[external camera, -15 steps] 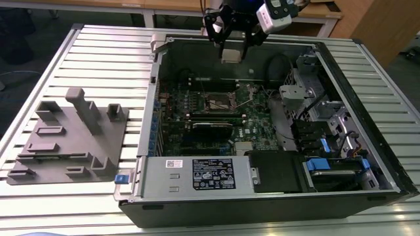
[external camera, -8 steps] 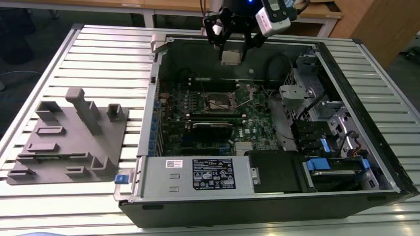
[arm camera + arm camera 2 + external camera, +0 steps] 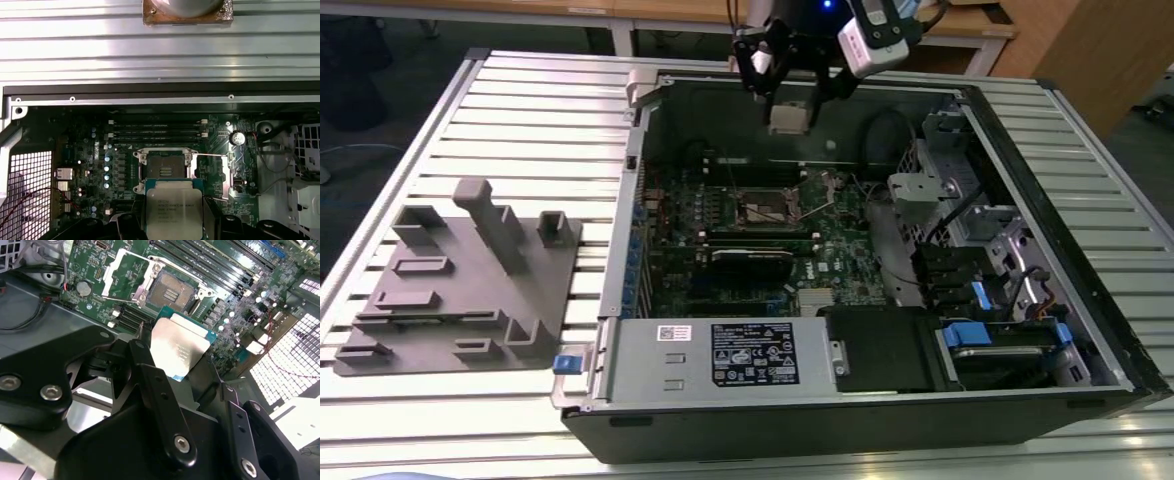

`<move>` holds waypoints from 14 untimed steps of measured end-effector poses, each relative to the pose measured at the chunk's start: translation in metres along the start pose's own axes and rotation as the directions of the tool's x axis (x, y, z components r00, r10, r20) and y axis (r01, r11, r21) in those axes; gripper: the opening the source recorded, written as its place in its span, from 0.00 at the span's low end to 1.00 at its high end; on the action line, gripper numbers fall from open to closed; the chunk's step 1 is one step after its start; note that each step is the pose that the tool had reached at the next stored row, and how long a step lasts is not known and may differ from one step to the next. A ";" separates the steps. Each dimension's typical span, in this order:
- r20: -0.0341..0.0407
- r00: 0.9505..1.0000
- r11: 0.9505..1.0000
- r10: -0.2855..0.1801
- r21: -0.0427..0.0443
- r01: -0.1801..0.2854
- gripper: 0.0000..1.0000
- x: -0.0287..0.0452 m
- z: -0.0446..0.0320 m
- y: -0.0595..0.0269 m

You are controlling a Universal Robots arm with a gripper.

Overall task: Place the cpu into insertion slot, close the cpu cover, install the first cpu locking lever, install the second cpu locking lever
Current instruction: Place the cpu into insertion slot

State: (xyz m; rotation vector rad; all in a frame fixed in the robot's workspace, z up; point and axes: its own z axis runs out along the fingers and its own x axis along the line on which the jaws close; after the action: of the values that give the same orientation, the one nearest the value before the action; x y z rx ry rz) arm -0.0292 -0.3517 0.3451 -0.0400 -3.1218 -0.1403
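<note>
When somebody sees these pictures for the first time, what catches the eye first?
The silver-grey cpu, held in the gripper above the open computer case. Below it on the green board, the insertion slot lies bare and empty, with the cpu cover swung open beside it.

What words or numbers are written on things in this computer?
None can be read.
On the cpu: rows of print, too blurred to read.
On the black-and-white label of the power-supply box: print too small to read.
On the white sticker beside that label: too small to read.
</note>
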 end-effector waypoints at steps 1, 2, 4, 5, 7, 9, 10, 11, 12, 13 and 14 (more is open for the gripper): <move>0.000 1.000 1.000 0.000 0.000 0.000 0.54 0.0003 0.0008 -0.0002; 0.000 1.000 1.000 0.000 0.000 0.000 0.54 0.0006 0.0018 -0.0005; 0.001 1.000 1.000 0.000 0.000 0.000 0.54 0.0007 0.0047 -0.0012; 0.001 1.000 1.000 0.000 0.000 0.000 0.54 0.0007 0.0064 -0.0015; 0.001 1.000 1.000 0.000 0.000 0.000 0.54 0.0012 0.0098 -0.0024; 0.002 1.000 1.000 0.000 0.000 0.000 0.54 0.0017 0.0129 -0.0033; 0.002 1.000 1.000 0.000 -0.001 0.000 0.54 0.0022 0.0144 -0.0038; 0.002 1.000 1.000 0.000 -0.001 0.000 0.54 0.0026 0.0156 -0.0042; 0.002 1.000 1.000 0.000 -0.001 0.000 0.54 0.0029 0.0164 -0.0044; 0.002 1.000 1.000 0.000 0.000 0.000 0.54 0.0029 0.0166 -0.0044; 0.002 1.000 1.000 0.000 0.000 0.000 0.54 0.0029 0.0166 -0.0044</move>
State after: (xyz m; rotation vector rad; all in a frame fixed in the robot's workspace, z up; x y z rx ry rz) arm -0.0324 -0.3544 0.3283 -0.0396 -3.1240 -0.1409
